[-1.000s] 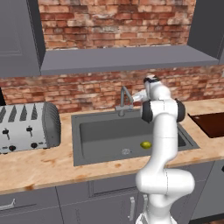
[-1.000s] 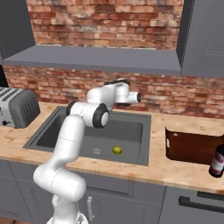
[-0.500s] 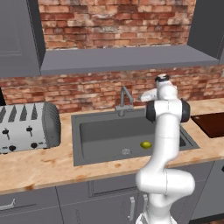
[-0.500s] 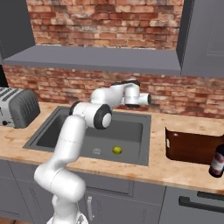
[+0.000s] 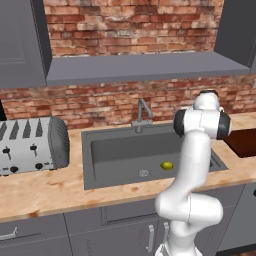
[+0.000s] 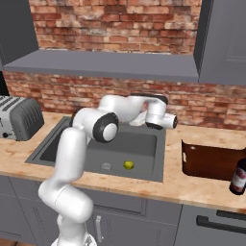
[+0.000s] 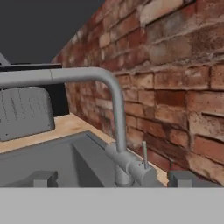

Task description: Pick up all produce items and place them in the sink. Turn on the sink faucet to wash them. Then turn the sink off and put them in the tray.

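A small yellow-green lime, the produce item (image 5: 166,165) (image 6: 128,165), lies on the floor of the dark grey sink (image 5: 120,155) (image 6: 142,146), just right of the round drain (image 5: 144,173). At the back rim stands the slim grey sink faucet (image 5: 141,116) (image 7: 117,124), its spout reaching over the basin. My gripper (image 7: 111,179) hovers to the right of the faucet and points along the brick wall at it. It is open and holds nothing, with the faucet's base and thin lever (image 7: 145,155) between its fingertips (image 7: 181,178). The reddish-brown tray (image 5: 245,142) (image 6: 211,161) rests on the counter right of the sink.
A silver toaster (image 5: 30,145) (image 7: 24,111) stands on the wooden counter left of the sink. A dark bottle (image 6: 239,175) stands beside the tray at the far right. The brick wall runs close behind the faucet, under a grey ledge.
My hand has swung to the right along the back wall, away from above the faucet toward the sink's right end. The lime has stayed put.
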